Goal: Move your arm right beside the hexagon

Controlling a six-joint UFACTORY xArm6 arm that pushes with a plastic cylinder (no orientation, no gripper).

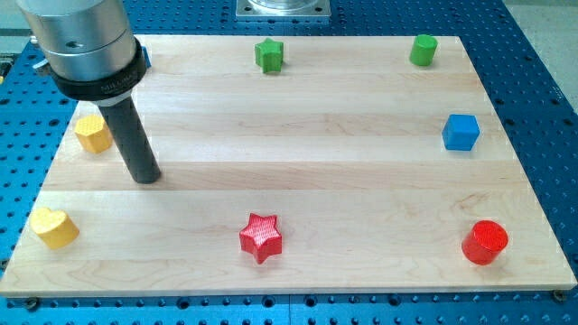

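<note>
The arm comes down from the view's top left, a broad grey housing (86, 41) narrowing to a straight dark rod, and my tip (144, 177) rests on the pale wooden bench (307, 162) in its left half. There are no jaws on this arm at all, only the rod, and it has hold of nothing. The yellow hexagon (93, 133) sits just to the left of the rod, slightly higher in the view than the tip, close beside the shaft; whether they touch I cannot tell. Further down, near the bottom left corner, lies a yellow heart (53, 227), well apart from the tip. A red star (261, 236) sits at the bottom centre, and a red cylinder (485, 241) near the bottom right corner. Along the right edge is a blue cube (461, 132). At the top, a green star (269, 55) sits near the middle and a green cylinder (423, 50) toward the right corner. A blue perforated surface (542, 54) surrounds the bench.
</note>
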